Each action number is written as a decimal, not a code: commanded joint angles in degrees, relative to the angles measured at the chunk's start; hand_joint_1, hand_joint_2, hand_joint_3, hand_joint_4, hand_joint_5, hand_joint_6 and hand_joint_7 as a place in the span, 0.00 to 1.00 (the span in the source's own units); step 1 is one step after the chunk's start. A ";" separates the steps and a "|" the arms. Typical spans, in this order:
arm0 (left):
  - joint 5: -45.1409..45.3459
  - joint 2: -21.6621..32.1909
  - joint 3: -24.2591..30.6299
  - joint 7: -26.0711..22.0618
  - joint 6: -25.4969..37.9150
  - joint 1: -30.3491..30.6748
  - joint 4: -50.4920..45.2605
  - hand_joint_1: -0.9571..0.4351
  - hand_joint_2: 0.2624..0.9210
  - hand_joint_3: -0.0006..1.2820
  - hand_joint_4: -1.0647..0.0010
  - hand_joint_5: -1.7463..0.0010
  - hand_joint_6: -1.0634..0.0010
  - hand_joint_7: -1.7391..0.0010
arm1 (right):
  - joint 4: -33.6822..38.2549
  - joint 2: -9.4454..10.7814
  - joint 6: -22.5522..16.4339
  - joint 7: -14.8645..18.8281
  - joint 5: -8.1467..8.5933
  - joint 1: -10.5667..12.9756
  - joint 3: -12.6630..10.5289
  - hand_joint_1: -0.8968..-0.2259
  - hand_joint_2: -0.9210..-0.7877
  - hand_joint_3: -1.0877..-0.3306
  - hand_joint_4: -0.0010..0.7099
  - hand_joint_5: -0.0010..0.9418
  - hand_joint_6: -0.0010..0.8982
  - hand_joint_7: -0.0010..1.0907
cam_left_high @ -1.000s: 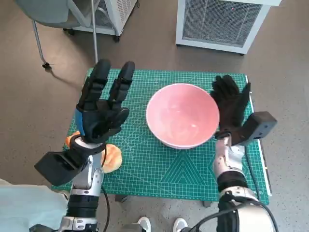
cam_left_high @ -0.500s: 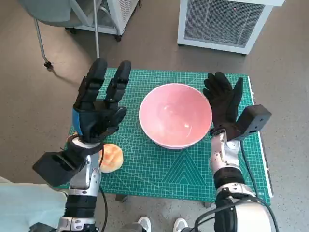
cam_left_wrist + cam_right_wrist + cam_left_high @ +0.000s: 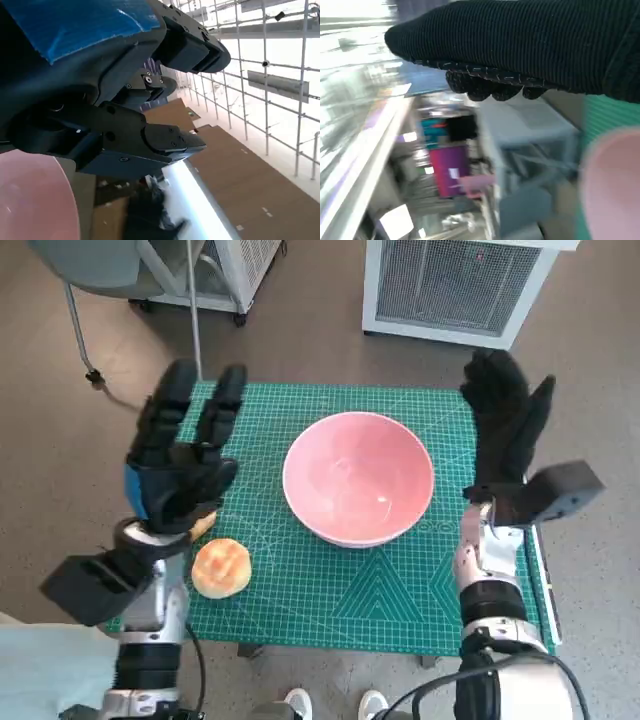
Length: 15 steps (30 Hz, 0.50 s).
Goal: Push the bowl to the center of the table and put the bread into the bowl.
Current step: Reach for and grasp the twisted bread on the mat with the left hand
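- Nearest you, by the table's front-left corner, the bread (image 3: 221, 567) now lies fully uncovered on the green mat; a second ago your left arm hid part of it. It is a small round bun, golden and matt, soft-looking, so you can expect it to give a little under a grasp.
- Your left hand (image 3: 178, 462) has swung outward toward the table's left edge. It hangs above the mat with fingers spread and holds nothing. Its black shell is hard and smooth, with blue tape across the back.
- The table (image 3: 390, 610) carries a green cutting mat printed with a pale grid, flat and slightly grippy in look.
- The bowl (image 3: 359, 478) has slid a little to the left since a second ago and now sits about midway between the left and right edges, somewhat nearer the far edge than the front. It is pink, smooth and faintly glossy, wide and shallow, with a thin rounded rim, and there is nothing in it.
- Your right hand (image 3: 508, 427), in the black ribbed knit glove, touched the bowl's right side a moment ago. It has lifted clear, up by the far-right corner, fingers extended and released.
- You may judge the push done or nearly so. What remains is the bread, which calls for your left hand to come down over it.
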 commanded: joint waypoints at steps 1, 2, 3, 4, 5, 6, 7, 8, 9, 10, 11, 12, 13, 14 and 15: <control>3.57 6.81 2.38 -0.03 0.73 -0.37 -0.63 0.59 1.00 0.15 0.68 1.00 0.56 1.00 | -9.97 -0.21 -2.56 1.38 -2.29 5.79 3.53 0.64 0.00 0.35 0.38 0.01 0.03 0.54; 5.46 9.01 2.70 0.05 1.29 -0.20 -0.82 0.58 1.00 0.15 0.69 1.00 0.57 1.00 | -12.73 -0.29 -2.83 2.11 -2.34 6.85 4.39 0.64 0.00 0.35 0.38 0.01 0.03 0.55; 6.73 10.53 2.86 0.14 1.67 -0.09 -0.93 0.57 1.00 0.15 0.71 1.00 0.59 1.00 | -14.79 -0.35 -2.85 2.54 -2.37 7.66 5.02 0.62 0.00 0.35 0.38 0.01 0.02 0.56; 8.51 12.90 3.12 0.05 2.73 0.14 -1.22 0.57 1.00 0.15 0.72 1.00 0.59 1.00 | -17.68 -0.41 -2.67 3.04 -2.40 8.74 5.88 0.62 0.00 0.35 0.38 0.01 0.01 0.57; 9.72 14.52 3.27 0.02 3.51 0.31 -1.45 0.56 1.00 0.14 0.75 1.00 0.61 1.00 | -19.87 -0.47 -2.35 3.34 -2.40 9.57 6.50 0.61 0.00 0.36 0.38 0.01 0.01 0.58; 11.02 16.85 3.44 -0.43 5.53 0.64 -2.12 0.55 1.00 0.13 0.79 1.00 0.63 1.00 | -22.52 -0.52 -1.98 3.78 -2.28 10.57 7.20 0.60 0.00 0.36 0.38 0.01 0.01 0.59; 11.87 18.44 3.52 -0.71 7.00 0.87 -2.63 0.55 1.00 0.12 0.81 1.00 0.63 1.00 | -24.48 -0.58 -1.57 4.04 -2.16 11.33 7.71 0.60 0.00 0.36 0.38 0.01 0.00 0.59; 12.73 20.60 3.59 -1.37 9.77 1.33 -3.76 0.54 1.00 0.11 0.84 1.00 0.65 1.00 | -26.57 -0.70 -1.25 4.33 -2.07 12.20 8.23 0.60 0.00 0.36 0.38 0.01 0.00 0.60; 13.30 22.07 3.61 -1.79 11.81 1.68 -4.65 0.54 0.99 0.10 0.86 1.00 0.66 1.00 | -28.17 -0.79 -0.87 4.49 -2.00 12.88 8.62 0.59 0.00 0.36 0.38 0.01 0.00 0.60; 15.01 24.08 3.66 -1.97 14.82 2.43 -6.37 0.53 0.99 0.08 0.90 1.00 0.68 1.00 | -29.92 -0.87 -0.49 4.41 -2.23 13.59 8.97 0.59 0.00 0.36 0.38 0.01 0.00 0.60; 16.22 25.47 3.66 -2.01 17.07 3.00 -7.74 0.52 0.97 0.05 0.94 1.00 0.71 1.00 | -31.29 -0.94 -0.06 4.30 -2.38 14.16 9.24 0.59 0.00 0.36 0.38 0.01 0.00 0.61; 17.95 27.54 3.59 -2.48 19.96 3.63 -9.34 0.52 0.96 0.05 0.95 1.00 0.72 1.00 | -32.71 -0.95 0.22 4.02 -2.76 14.74 9.50 0.59 0.00 0.36 0.39 0.01 0.00 0.61; 19.06 28.98 3.51 -2.81 22.15 4.08 -10.57 0.51 0.92 0.03 0.97 1.00 0.76 1.00 | -33.79 -0.97 0.53 3.79 -3.01 15.18 9.71 0.59 0.00 0.36 0.39 0.01 0.00 0.61; 20.55 31.11 3.13 -3.94 25.56 4.56 -12.23 0.51 0.89 0.02 0.98 1.00 0.78 1.00 | -34.74 -1.04 0.65 3.69 -3.12 15.61 9.88 0.59 0.00 0.36 0.39 0.01 0.00 0.62; 21.53 32.61 2.89 -4.75 28.04 4.91 -13.40 0.51 0.85 0.01 0.99 1.00 0.81 1.00 | -35.48 -1.02 0.84 3.55 -3.28 15.91 10.03 0.59 0.00 0.37 0.39 0.01 0.00 0.63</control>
